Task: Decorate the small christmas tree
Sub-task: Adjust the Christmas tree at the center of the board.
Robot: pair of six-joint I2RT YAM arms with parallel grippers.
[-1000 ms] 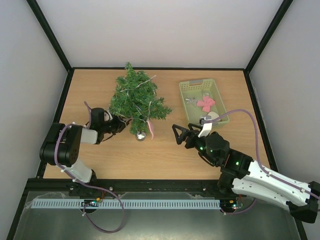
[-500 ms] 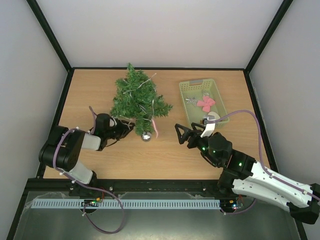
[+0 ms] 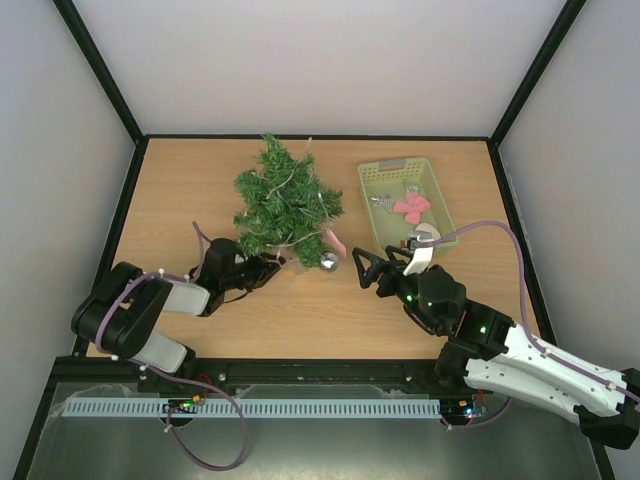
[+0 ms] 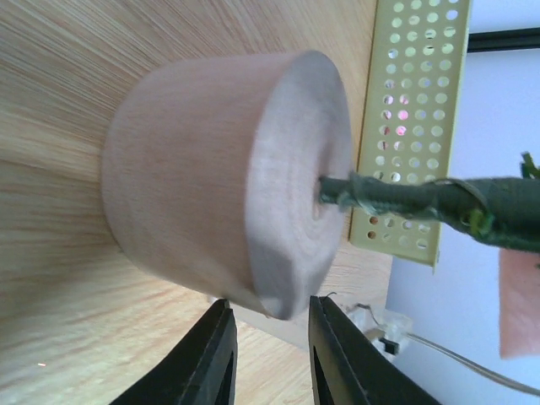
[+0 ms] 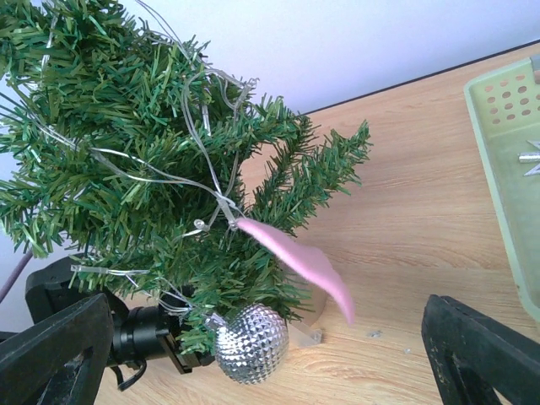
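Note:
The small christmas tree stands left of centre, leaning a little, wound with a clear light string. A silver ball and a pink felt ornament hang on its right side. My left gripper reaches in low from the left. In the left wrist view its jaws are open at the rim of the tree's round wooden base. My right gripper stands wide open just right of the silver ball, holding nothing. The branches fill the left of its view.
A pale green basket sits at the back right, beyond my right gripper. It holds a pink ornament, a silver star and a white piece. Black frame rails edge the table, with white walls behind.
My left gripper slid right and nearer, its jaws narrowing on the base. The tree swung with it, carrying the ball and pink ornament towards my right gripper, which barely shifted.

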